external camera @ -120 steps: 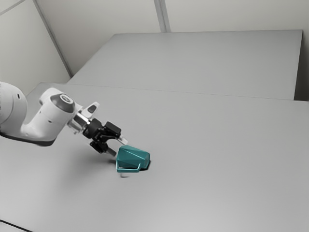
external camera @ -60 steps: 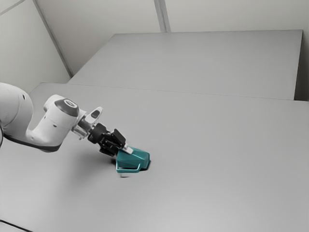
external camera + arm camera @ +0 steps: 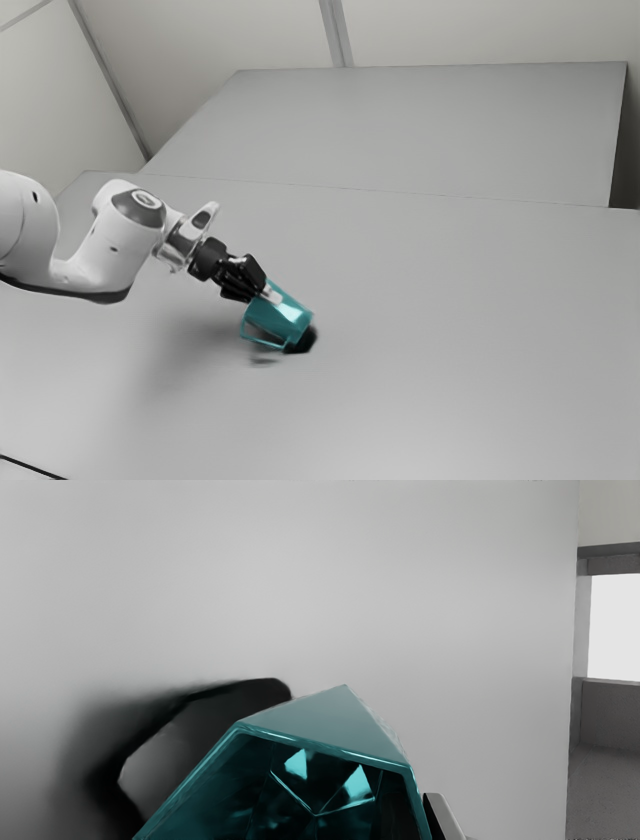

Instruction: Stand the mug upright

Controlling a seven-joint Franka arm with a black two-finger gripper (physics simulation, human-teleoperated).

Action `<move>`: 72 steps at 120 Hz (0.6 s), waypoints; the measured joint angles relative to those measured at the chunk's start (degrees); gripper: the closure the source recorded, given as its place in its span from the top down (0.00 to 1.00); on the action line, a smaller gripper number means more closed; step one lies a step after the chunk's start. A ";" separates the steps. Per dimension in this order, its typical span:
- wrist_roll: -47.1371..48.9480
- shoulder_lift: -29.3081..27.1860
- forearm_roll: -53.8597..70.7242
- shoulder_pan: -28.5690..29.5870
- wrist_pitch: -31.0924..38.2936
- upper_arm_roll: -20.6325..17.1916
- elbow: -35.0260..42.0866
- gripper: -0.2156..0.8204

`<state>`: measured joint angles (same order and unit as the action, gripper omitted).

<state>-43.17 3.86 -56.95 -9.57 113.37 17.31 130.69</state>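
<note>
The gripper (image 3: 266, 292) is at the upper part of the teal faceted mug (image 3: 285, 315), pinching its wall near the rim. The mug leans, mouth toward the hand and base toward the exterior view's lower right; its handle (image 3: 262, 343) hangs on the lower side. Whether the base touches the table is unclear. In the wrist view, the open mouth of the mug (image 3: 320, 780) faces the camera. There the gripper (image 3: 419, 815) has one finger outside the wall and a dark finger shape inside the mug.
The grey table (image 3: 440, 340) surrounds the mug, with the mug's dark shadow beside it. Another grey surface (image 3: 420, 130) lies behind, near pale walls. A black cable (image 3: 30, 467) runs at the exterior view's lower left corner.
The fingers have closed from wide apart onto the mug's wall. My hand has since risen slightly, and the mug has tipped from lying on its side, its mouth end lifted.
</note>
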 joint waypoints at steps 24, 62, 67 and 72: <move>-0.30 -1.50 3.60 -0.98 0.64 -0.07 -1.10 0.04; 2.14 -3.28 18.87 -1.72 5.25 -0.01 -2.14 0.04; 2.80 -3.37 21.13 -1.87 5.90 -0.01 -2.17 0.04; 3.69 -3.48 24.19 -2.11 6.54 0.02 -2.47 0.04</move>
<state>-39.48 0.38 -32.76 -11.68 119.92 17.33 128.22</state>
